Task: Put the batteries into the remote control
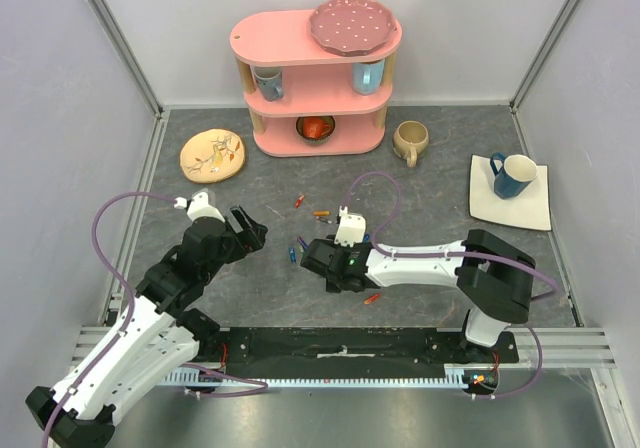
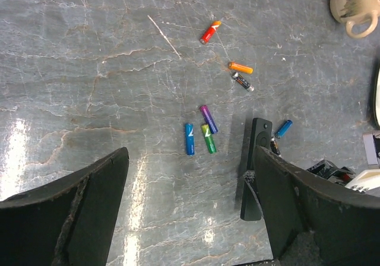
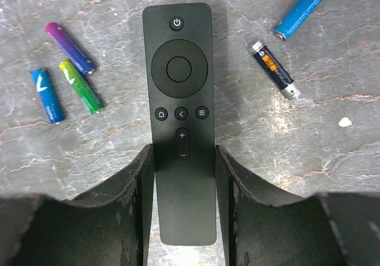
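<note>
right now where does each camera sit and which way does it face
Top external: above and behind the arm bases, looking down over the table to the pink shelf; left arm, right arm show.
Left wrist: on the left arm, facing down at batteries and remote; open left fingers fill the bottom corners.
Right wrist: on the right arm, straight down on the remote; right fingers hug its sides.
Shared: both wrist views show the remote and blue, green, purple batteries.

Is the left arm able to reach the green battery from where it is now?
Probably yes. The left gripper is open, and the green battery lies uncovered ahead of it; the remote control sits aside.
</note>
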